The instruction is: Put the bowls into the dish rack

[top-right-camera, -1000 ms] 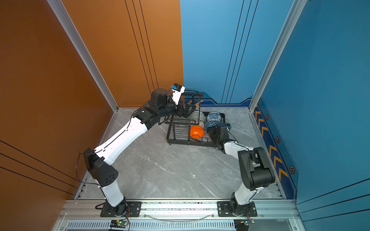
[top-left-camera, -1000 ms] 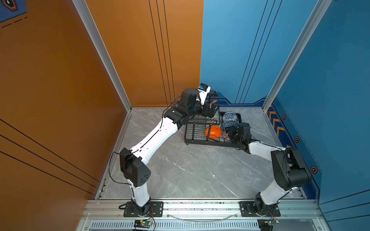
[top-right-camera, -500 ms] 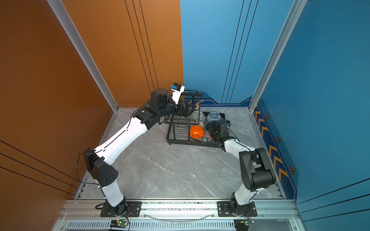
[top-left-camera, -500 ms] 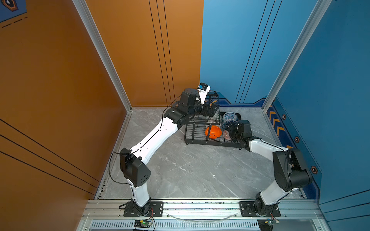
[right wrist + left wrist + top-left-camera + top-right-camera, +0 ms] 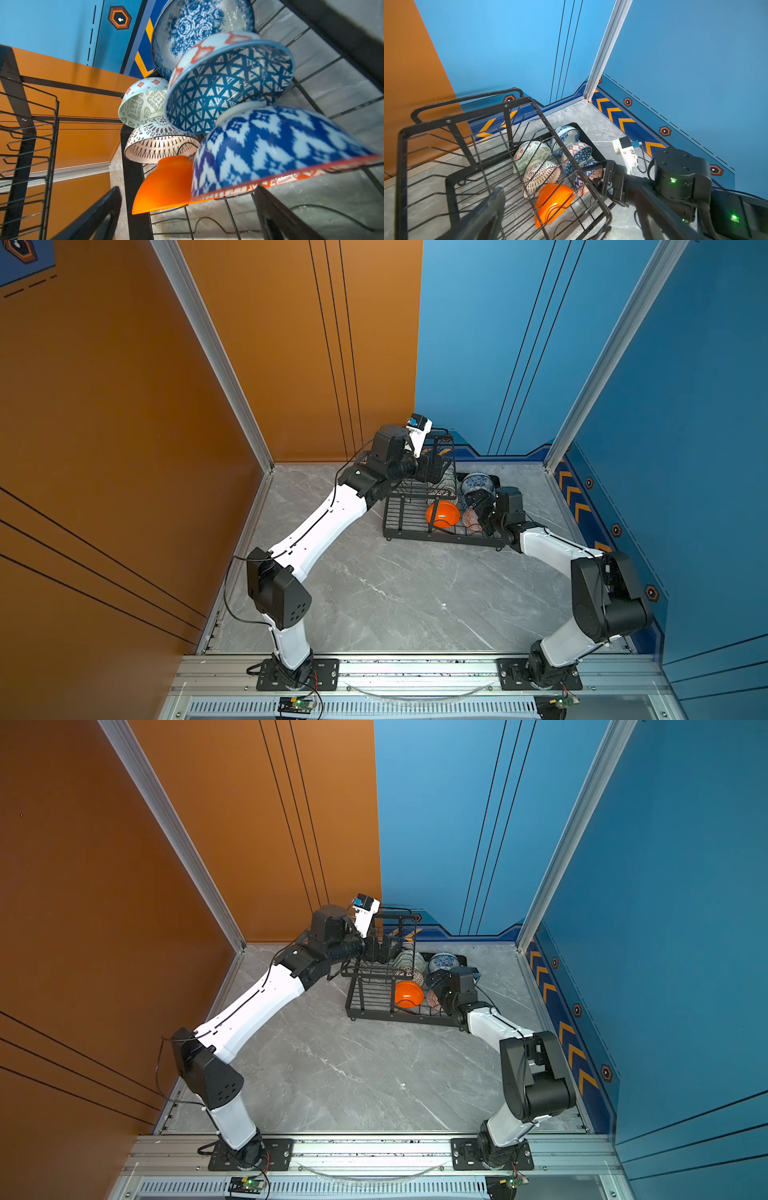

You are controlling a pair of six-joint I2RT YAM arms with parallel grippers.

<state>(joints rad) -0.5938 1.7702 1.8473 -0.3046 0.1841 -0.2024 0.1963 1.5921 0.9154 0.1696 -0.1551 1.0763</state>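
The black wire dish rack (image 5: 405, 526) (image 5: 365, 1006) stands at the back of the floor. Several bowls lean on edge in its base tray: blue-floral (image 5: 203, 27), blue triangle-patterned (image 5: 228, 89), pale-green (image 5: 141, 104), dark-lattice (image 5: 160, 143), plain orange (image 5: 166, 187) (image 5: 443, 514), and one blue outside with an orange-red geometric rim (image 5: 280, 145) (image 5: 591, 176). My right gripper (image 5: 187, 220) (image 5: 478, 510) is open just in front of that last bowl's rim, holding nothing. My left gripper (image 5: 571, 224) (image 5: 432, 468) hovers open over the raised upper basket (image 5: 500, 158).
The rack sits near the back right corner, with the blue walls (image 5: 519, 364) close behind and beside it. The orange wall (image 5: 291, 344) is behind the left arm. Bare grey marble floor (image 5: 395, 593) lies in front of the rack.
My right gripper's jaws have spread wide apart and let go of the orange-red rimmed bowl, which now rests in the rack. The left arm has stayed put.
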